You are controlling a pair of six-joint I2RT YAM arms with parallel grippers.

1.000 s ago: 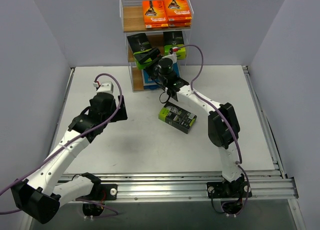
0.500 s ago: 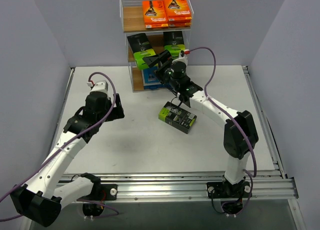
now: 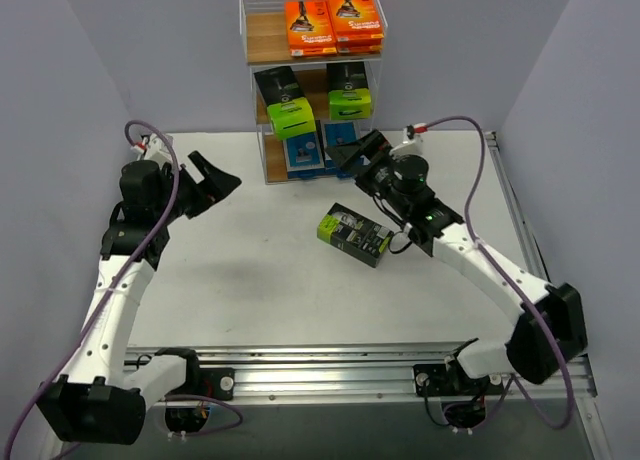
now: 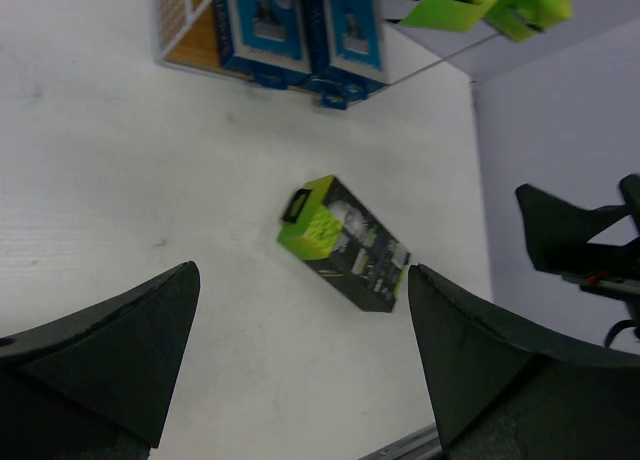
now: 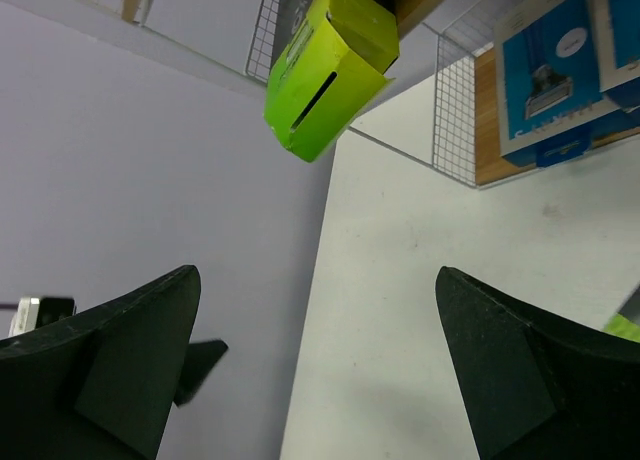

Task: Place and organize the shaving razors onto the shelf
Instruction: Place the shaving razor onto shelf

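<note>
Packs in orange (image 3: pixel 333 24) atop the shelf (image 3: pixel 262 42) show only from overhead; left wrist catches one lime-topped pack (image 4: pixel 345 244) on the counter (image 4: pixel 120 210) before the shelf. Left gripper (image 3: pixel 215 175) and right gripper (image 3: pixel 358 150) both released.

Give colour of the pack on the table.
Pack is black with a lime-green end; clearest in left wrist view.

One three-tier rack (image 3: pixel 262 40), white wire frame, light brown wooden boards.
Orange flat razor packs on top tier: two stacks side by side, left stack (image 3: pixel 308 27), right stack (image 3: pixel 355 15); count per stack not clear.
Black packs with lime-green tops: three. Two on middle tier (image 3: pixel 285 108) (image 3: pixel 348 92), one lying on white table (image 3: pixel 250 280) at (image 3: pixel 355 234).
Blue-and-white packs on bottom tier: two (image 3: pixel 303 151) (image 3: pixel 341 138).
White robot arms: two, left arm (image 3: pixel 110 280), right arm (image 3: pixel 490 270).
</note>
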